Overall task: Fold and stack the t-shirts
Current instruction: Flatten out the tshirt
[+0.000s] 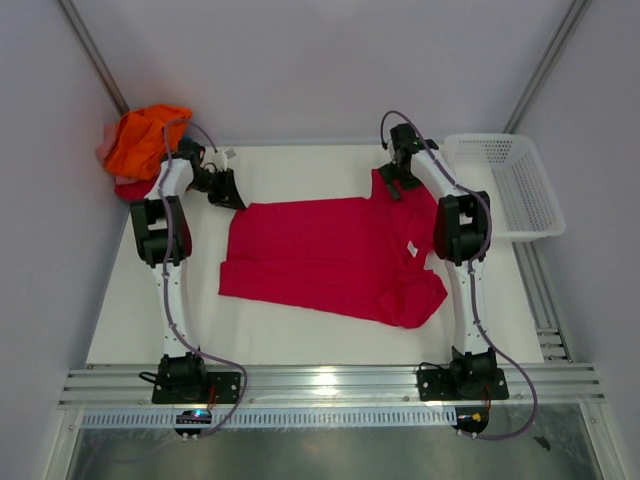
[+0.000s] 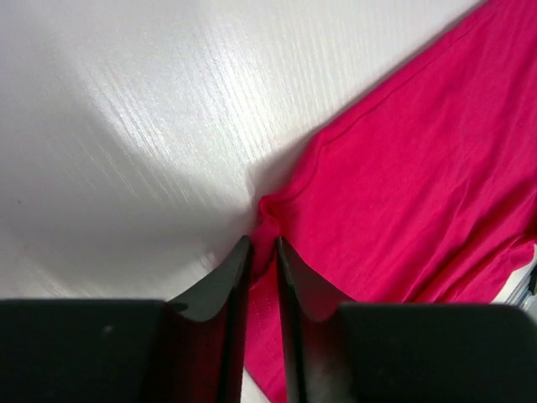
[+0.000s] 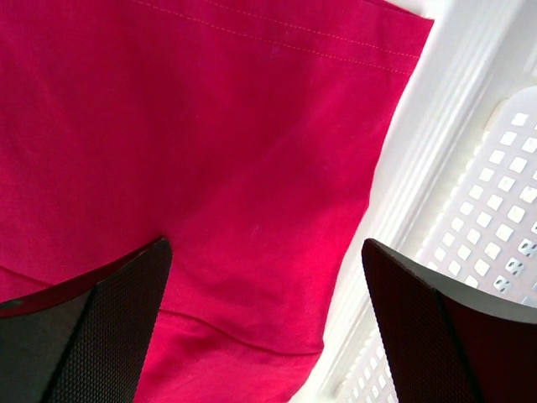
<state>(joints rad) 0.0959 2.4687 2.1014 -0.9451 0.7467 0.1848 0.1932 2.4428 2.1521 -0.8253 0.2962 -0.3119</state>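
Observation:
A crimson t-shirt [image 1: 330,255] lies spread across the middle of the table. My left gripper [image 1: 228,193] is at its far left corner. In the left wrist view that gripper [image 2: 262,243] has its jaws drawn close together, with the corner of the crimson cloth [image 2: 419,168] pinched between them. My right gripper [image 1: 393,183] is at the shirt's far right corner. It [image 3: 264,243] stands wide open just above the crimson cloth [image 3: 210,126], near its stitched edge, with nothing held. A bunched pile of t-shirts [image 1: 145,140], orange on top, sits at the far left corner.
A white mesh basket [image 1: 505,185] stands at the table's right edge, close beside my right gripper, and its wall [image 3: 503,168] shows in the right wrist view. Bare white table [image 2: 126,126] lies left of the shirt's corner. The enclosure walls surround the table.

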